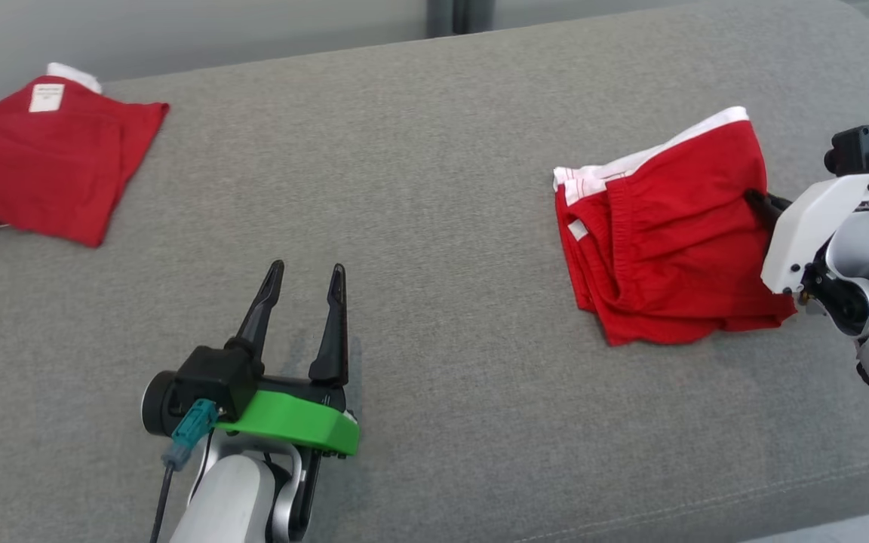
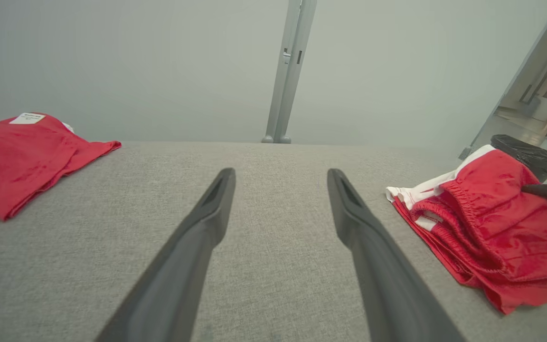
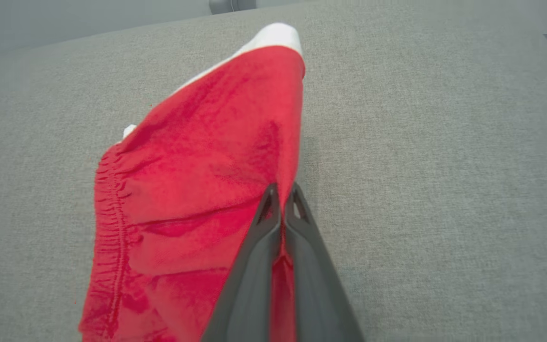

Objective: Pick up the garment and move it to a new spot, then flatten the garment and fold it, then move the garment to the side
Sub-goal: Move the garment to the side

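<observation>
Right end effector [image 3: 283, 197] is clenched on the right-hand edge of the red shorts [image 3: 197, 180], with a fold of cloth caught between its closed fingers. The shorts lie bunched near the right end of the sofa [image 1: 419, 151], and their length runs away from the grip toward the left, white trim at the back. That arm is plainly the farther one. The left end effector [image 1: 306, 271] hangs released near the front edge, well apart. Bare sofa for the carry lies leftward, short of another red garment [image 1: 42, 166] at the back-left corner.
</observation>
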Tool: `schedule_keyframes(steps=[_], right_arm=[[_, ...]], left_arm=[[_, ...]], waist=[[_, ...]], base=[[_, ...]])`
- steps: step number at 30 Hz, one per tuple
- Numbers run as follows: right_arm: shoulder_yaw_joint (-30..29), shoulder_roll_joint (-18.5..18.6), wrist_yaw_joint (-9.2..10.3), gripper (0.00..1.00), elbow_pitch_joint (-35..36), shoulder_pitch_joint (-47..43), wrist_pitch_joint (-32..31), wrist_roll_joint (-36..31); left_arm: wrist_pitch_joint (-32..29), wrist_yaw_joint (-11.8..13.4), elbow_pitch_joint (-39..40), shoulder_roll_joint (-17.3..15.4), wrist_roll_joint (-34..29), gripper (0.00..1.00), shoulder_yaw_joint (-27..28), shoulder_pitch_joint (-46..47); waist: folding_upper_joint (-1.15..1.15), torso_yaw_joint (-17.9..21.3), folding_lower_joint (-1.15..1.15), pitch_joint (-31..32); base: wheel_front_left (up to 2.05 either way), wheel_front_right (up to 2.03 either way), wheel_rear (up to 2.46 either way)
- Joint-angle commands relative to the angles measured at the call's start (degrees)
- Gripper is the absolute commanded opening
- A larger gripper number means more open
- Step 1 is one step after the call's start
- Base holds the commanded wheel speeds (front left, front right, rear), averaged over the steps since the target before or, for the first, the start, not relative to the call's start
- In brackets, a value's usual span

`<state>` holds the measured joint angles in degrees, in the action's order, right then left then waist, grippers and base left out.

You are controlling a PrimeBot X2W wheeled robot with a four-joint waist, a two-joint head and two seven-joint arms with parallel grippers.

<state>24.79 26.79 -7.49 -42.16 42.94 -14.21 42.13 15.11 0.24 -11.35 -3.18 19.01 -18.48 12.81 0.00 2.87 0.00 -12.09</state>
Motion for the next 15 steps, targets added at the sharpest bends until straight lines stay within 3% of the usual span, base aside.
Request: schedule_keyframes(steps=[1,7,15], right_arm=[[0.1,0.2,0.0,0.0,-0.4,1.2,0.5,-0.3],[1.3,0.5,0.0,0.0,-1.7,4.2,1.7,-1.0],[2.5,0.6,0.0,0.0,-4.3,6.9,4.6,-2.8]], left_arm=[[-0.2,0.0,0.3,-0.5,-0.4,1.0,0.0,1.3],[-0.7,-0.4,0.3,-0.6,-0.6,1.0,-1.3,2.8],[-1.0,0.1,0.9,-1.1,-1.0,1.0,-1.9,3.2]], waist=[[0.0,7.4,0.0,-3.3],[0.0,10.6,0.0,-4.2],[0.0,10.0,0.0,-5.3]], base=[[0.0,0.0,0.0],[0.0,0.0,0.0],[0.0,0.0,0.0]])
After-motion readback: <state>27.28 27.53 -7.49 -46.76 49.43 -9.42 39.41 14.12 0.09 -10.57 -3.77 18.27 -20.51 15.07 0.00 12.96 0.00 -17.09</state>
